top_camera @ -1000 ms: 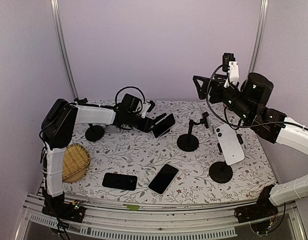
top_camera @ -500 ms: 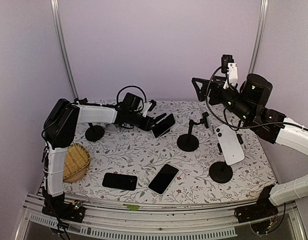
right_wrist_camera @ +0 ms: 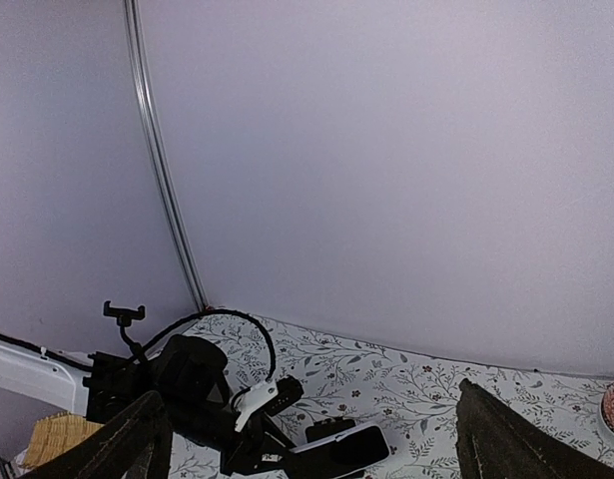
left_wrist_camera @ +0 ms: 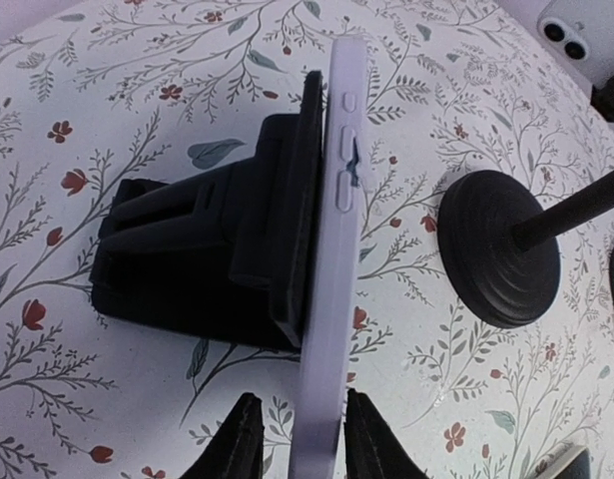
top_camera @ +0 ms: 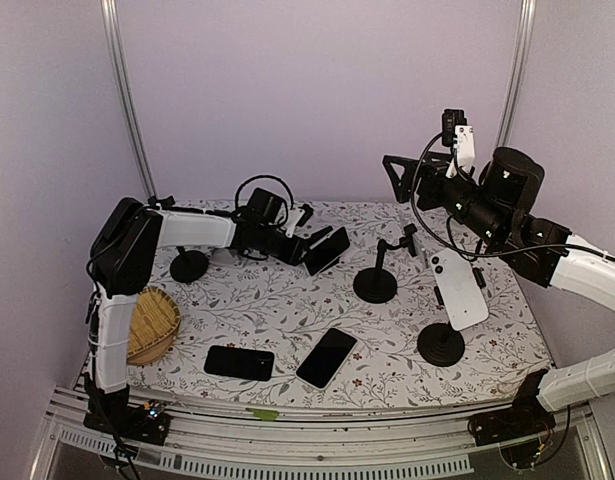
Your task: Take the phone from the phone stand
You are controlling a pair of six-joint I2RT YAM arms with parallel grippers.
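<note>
A phone [left_wrist_camera: 326,249] in a pale lavender case leans edge-on against a low black phone stand [left_wrist_camera: 207,259] on the flowered table. My left gripper [left_wrist_camera: 305,439] straddles the phone's near end. Its right finger touches the case and a narrow gap shows at its left finger [left_wrist_camera: 237,444]. From above, the left gripper [top_camera: 305,243] sits at the phone [top_camera: 330,248] at the back centre. My right gripper [top_camera: 399,175] hangs high at the back right, wide open and empty, and in its own view the right gripper [right_wrist_camera: 316,439] looks across at the back wall.
A white phone [top_camera: 459,290] stands on a round-base stand [top_camera: 441,346] at the right. An empty pole stand [top_camera: 375,283] is mid-table, with another [top_camera: 190,265] at the left. Two black phones [top_camera: 239,362] [top_camera: 327,357] lie flat near the front. A woven basket [top_camera: 152,322] is front left.
My left gripper has edged right onto the phone's end, and its jaws have narrowed around it. The right arm has barely moved.
</note>
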